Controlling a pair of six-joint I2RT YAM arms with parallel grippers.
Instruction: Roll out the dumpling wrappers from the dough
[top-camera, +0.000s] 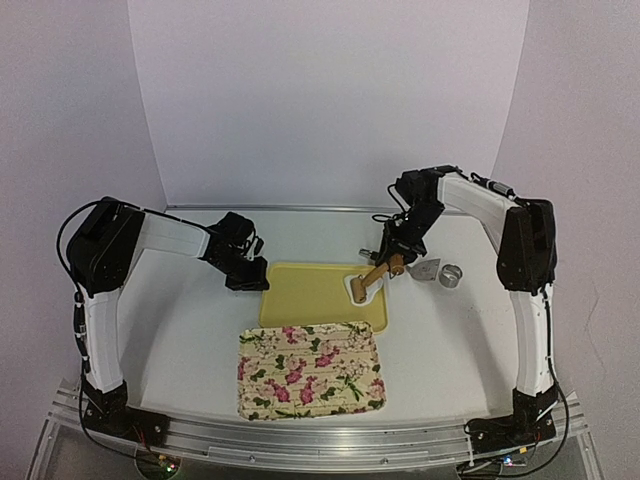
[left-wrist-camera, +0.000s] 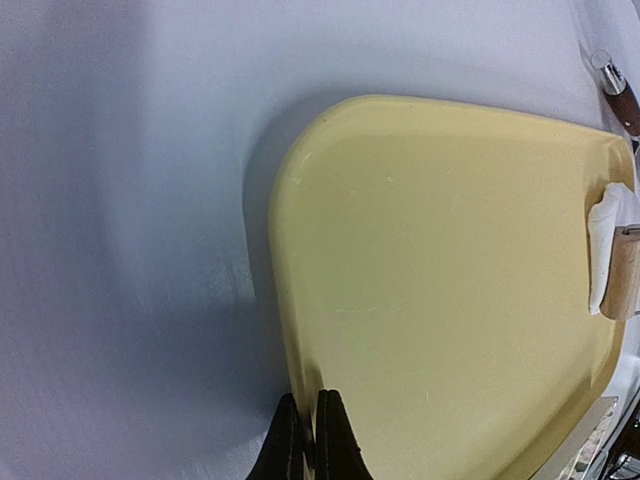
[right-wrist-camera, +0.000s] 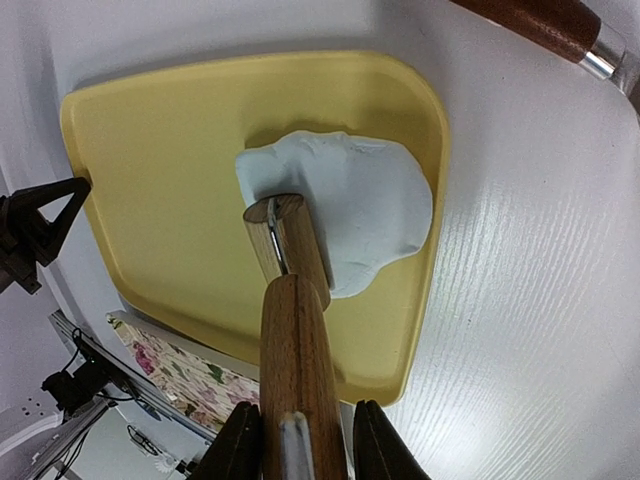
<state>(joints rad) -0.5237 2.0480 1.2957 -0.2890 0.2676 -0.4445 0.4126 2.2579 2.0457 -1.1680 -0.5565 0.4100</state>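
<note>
Edges: shallow yellow plastic tray with rounded corners (top-camera: 310, 295) lies mid-bench on the white bench (top-camera: 180, 330); its near rim lies just beside the far rim of a rectangular floral-print tray (top-camera: 312, 370).

Task item: flattened lump of white dough (right-wrist-camera: 370, 200) lies on the yellow tray hard against its right rim; in the right wrist view its outer side reaches up to that rim; we see it as one irregular patch, not a round disc.

Right pincer (right-wrist-camera: 300, 445): clamped on a light wooden rolling pin (right-wrist-camera: 295, 350), one finger on each side of the shaft; the pin slants down and its far end rests on the dough.

Left pincer (left-wrist-camera: 308, 412): jaws closed on the yellow tray's left rim, which runs between them.

Open room: bare yellow floor runs from the dough across to the left rim.

Surroundings, right of the tray on the bench: a short metal ring cutter (top-camera: 451, 275); a pale flat object between ring and pin, too small to identify; a tool with a dark wooden handle and a metal collar (right-wrist-camera: 540, 20), just behind the tray's far right corner, close to the right arm.
</note>
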